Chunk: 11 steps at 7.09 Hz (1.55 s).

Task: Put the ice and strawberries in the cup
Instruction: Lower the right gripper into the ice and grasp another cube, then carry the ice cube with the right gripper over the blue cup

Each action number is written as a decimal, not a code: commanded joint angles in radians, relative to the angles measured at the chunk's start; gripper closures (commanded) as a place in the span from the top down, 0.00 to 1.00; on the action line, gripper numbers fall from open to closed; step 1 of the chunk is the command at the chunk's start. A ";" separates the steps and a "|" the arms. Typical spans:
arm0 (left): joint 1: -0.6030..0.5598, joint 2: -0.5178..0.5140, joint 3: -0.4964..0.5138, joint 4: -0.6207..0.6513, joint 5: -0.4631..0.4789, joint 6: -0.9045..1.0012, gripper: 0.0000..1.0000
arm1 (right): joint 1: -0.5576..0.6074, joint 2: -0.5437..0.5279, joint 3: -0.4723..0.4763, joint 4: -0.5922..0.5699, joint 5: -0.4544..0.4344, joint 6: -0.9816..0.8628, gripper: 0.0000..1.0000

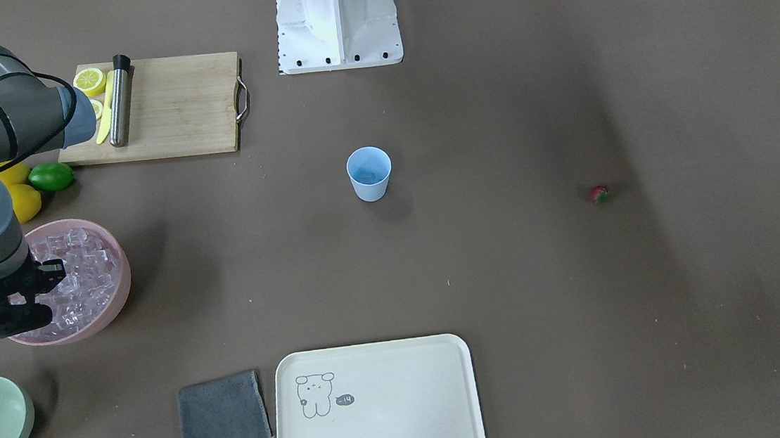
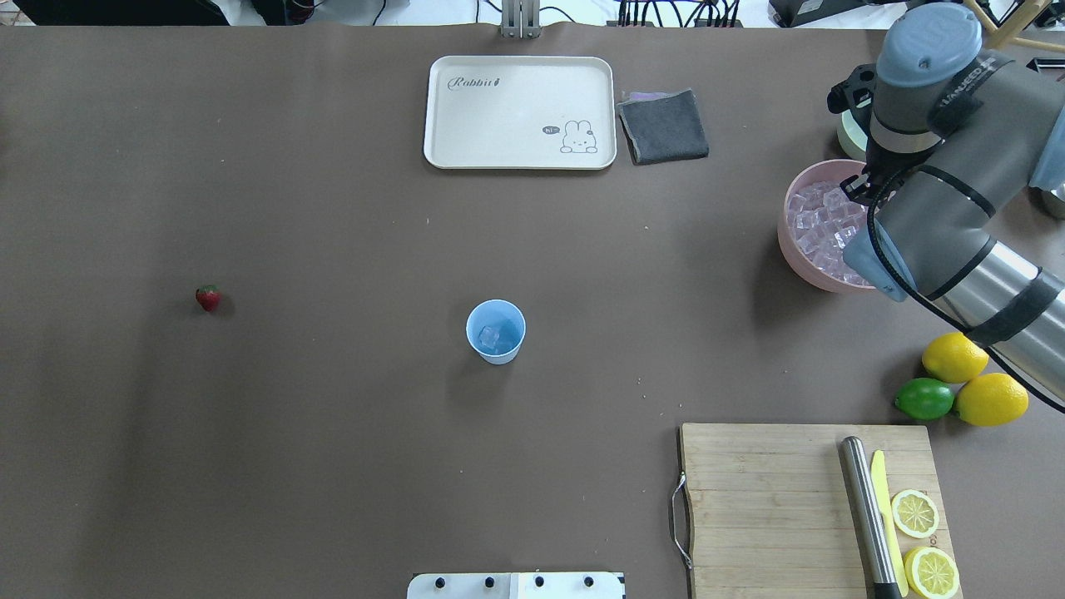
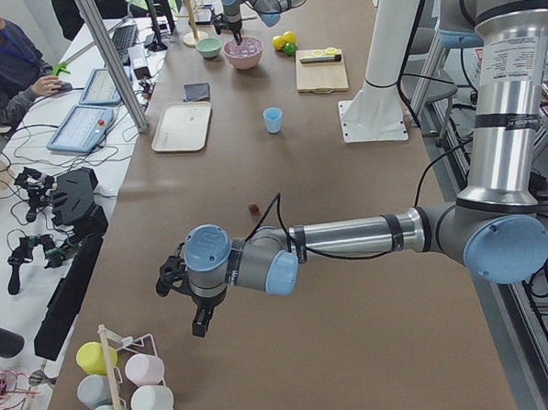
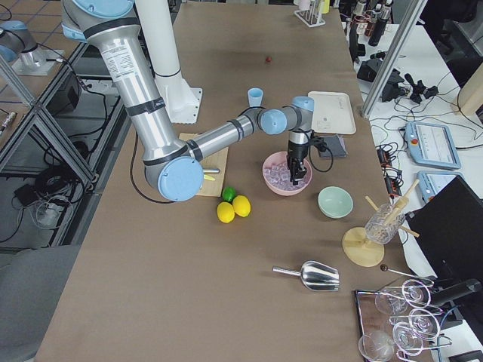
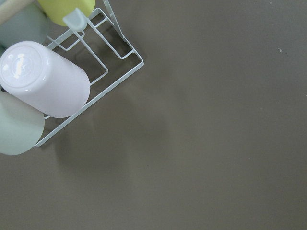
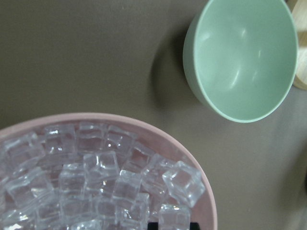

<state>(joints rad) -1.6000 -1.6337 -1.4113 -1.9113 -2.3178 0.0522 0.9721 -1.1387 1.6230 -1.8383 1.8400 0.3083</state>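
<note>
The right gripper (image 4: 299, 178) hung low over the ice (image 2: 815, 225) in the pink bowl (image 2: 795, 259) at far right; how wide it stood could not be judged. The left gripper (image 3: 200, 328) hovered above the table (image 3: 355, 348) at its left end, its width likewise unclear. The cup (image 2: 502, 358) stood mid-table with one ice cube (image 2: 489, 337) inside. The strawberry (image 2: 208, 297) lay well left of it.

I find the cup (image 2: 496, 331) mid-table with one ice cube (image 2: 489, 337) in it. The strawberry (image 2: 208, 297) lies well apart, on the robot's left. Far right, a bowl (image 2: 796, 254) holds the ice (image 2: 819, 223). The tray (image 2: 466, 125) and folded cloth (image 2: 664, 125) sit side by side at the far edge. The cutting board (image 2: 765, 499), near right, bears a muddler (image 2: 865, 516), knife (image 2: 882, 491) and lemon slices (image 2: 915, 513). Two lemons (image 2: 954, 357) and a lime (image 2: 924, 399) lie between board and bowl.
</note>
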 commanded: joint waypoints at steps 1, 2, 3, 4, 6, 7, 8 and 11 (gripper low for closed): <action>0.000 0.002 -0.001 -0.002 -0.002 0.000 0.98 | 0.025 0.071 0.124 -0.180 0.016 -0.042 0.00; 0.000 0.005 -0.002 -0.002 -0.002 0.000 0.98 | 0.004 0.111 0.130 -0.174 0.113 0.009 0.00; -0.002 0.011 -0.003 -0.002 -0.002 0.002 0.98 | -0.050 0.140 0.153 -0.098 0.178 0.164 0.00; -0.002 0.014 -0.003 -0.002 -0.002 0.003 0.98 | -0.135 0.148 0.159 0.054 0.212 0.362 0.00; -0.002 0.014 -0.003 -0.002 -0.002 0.003 0.98 | -0.295 0.203 0.167 0.223 0.206 0.716 0.00; -0.006 0.012 -0.006 -0.002 -0.002 0.003 0.98 | -0.376 0.252 0.173 0.226 0.161 0.841 0.00; -0.006 0.008 -0.005 -0.002 -0.002 0.002 0.98 | -0.465 0.296 0.170 0.225 0.072 0.942 0.00; -0.008 0.002 -0.008 -0.002 -0.002 0.000 0.98 | -0.549 0.340 0.143 0.218 -0.007 1.005 0.00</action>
<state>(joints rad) -1.6072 -1.6300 -1.4169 -1.9122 -2.3194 0.0524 0.4438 -0.8110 1.7799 -1.6188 1.8516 1.2974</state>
